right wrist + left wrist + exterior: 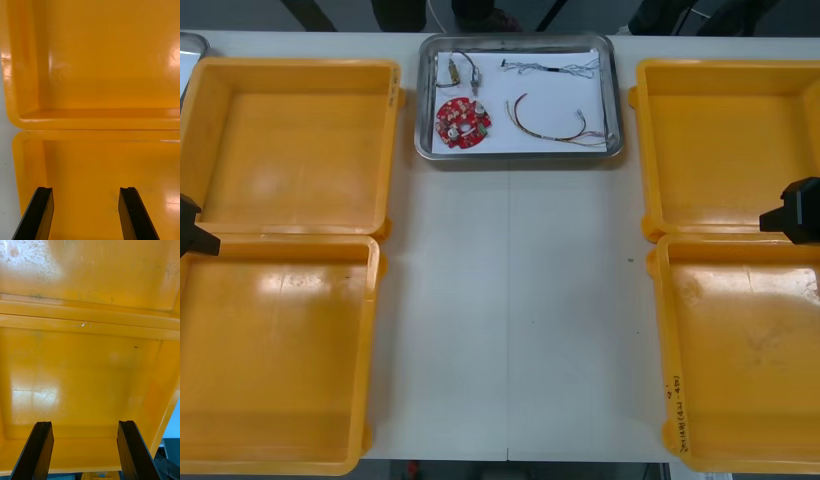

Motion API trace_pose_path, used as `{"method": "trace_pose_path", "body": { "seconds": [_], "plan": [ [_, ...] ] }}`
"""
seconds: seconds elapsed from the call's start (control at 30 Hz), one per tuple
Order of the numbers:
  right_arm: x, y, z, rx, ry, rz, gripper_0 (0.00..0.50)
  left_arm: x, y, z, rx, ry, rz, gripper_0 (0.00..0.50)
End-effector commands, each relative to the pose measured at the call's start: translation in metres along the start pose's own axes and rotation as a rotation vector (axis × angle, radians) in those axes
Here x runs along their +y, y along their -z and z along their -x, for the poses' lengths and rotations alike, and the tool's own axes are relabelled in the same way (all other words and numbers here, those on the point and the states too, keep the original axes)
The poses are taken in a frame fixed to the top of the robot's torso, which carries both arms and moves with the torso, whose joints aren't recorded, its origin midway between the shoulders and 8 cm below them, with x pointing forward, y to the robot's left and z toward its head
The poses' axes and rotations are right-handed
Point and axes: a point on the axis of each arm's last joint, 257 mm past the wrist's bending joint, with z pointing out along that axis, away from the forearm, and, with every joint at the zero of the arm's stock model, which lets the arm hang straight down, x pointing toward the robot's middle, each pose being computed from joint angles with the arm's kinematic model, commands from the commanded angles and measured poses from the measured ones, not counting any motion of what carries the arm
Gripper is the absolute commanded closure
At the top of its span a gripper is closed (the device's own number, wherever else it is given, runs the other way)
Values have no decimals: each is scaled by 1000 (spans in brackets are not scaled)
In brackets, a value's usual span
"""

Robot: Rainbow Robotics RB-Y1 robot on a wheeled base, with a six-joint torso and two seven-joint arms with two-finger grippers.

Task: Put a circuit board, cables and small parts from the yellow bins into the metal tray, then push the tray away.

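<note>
Fingers apart and nothing between them, the right gripper (86,189) hangs over the right yellow bins (93,123), near where their rims meet. The left gripper (85,423), equally spread, hangs over the left yellow bins (90,320). From above, both arms sit at the table's (510,300) side edges. The metal tray (520,153) lies at the far edge, holding a red circuit board (463,122), cables (550,128) and small metal parts (474,76).

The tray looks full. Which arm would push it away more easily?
Probably right: the right gripper, open, sits slightly nearer the metal tray than the left gripper, also open. Both hang over yellow bins.
</note>
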Motion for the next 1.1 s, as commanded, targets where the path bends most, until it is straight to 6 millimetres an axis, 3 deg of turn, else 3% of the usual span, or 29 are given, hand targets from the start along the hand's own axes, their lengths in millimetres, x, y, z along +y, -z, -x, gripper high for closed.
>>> {"method": "trace_pose_path", "body": {
  "seconds": [0.03,0.47,1.1],
  "plan": [
    [-34,13,-14,6,24,-77,0,13,13,4,-28,-112,49,0],
    [-59,4,-30,50,6,-138,0,13,13,4,-28,-112,49,0],
    [-57,3,-31,54,5,-131,0,13,13,4,-28,-112,49,0]
  ]
}}
